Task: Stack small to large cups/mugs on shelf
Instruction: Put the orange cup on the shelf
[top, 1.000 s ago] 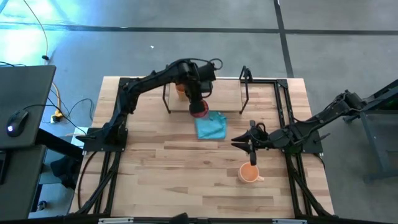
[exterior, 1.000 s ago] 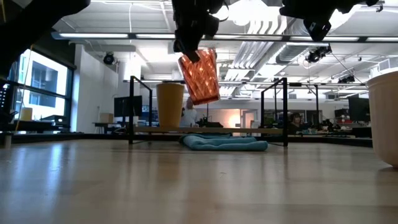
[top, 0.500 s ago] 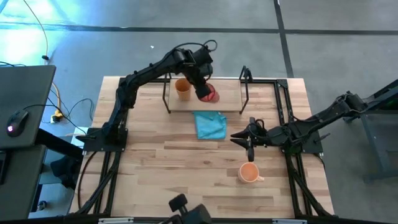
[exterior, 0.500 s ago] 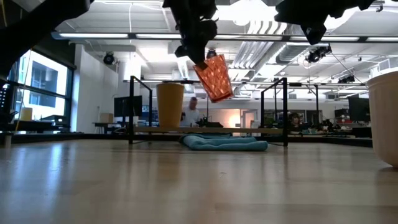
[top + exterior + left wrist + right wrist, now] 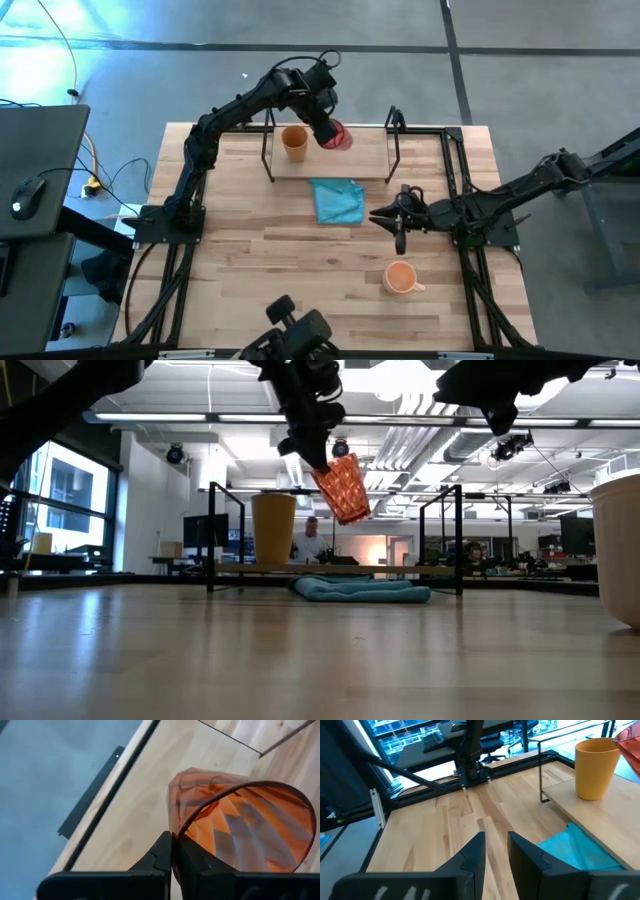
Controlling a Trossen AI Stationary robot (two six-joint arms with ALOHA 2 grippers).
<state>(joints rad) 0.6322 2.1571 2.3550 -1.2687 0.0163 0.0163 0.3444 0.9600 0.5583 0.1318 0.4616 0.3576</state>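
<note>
While my left fingers (image 5: 171, 855) are pinched shut on the rim of the dark red ribbed cup (image 5: 336, 136), it hangs tilted in the air over the shelf (image 5: 370, 160), which sits against the far edge of the tabletop (image 5: 260, 280). The tabletop is pale wood planks in a black frame, with grey floor all round; across it the low view looks into an open office with ceiling lights, desks and a person far back. No labels or writing I can read anywhere. The mustard-tan tumbler (image 5: 294, 142) stands upright on the shelf's left part, just beside the cup. A crumpled blue cloth (image 5: 338, 201) lies right in front of the shelf. My right fingers (image 5: 492, 852) are slightly apart and empty, above the tabletop's right side, with the bright orange mug (image 5: 401, 277) nearer the front edge.
</note>
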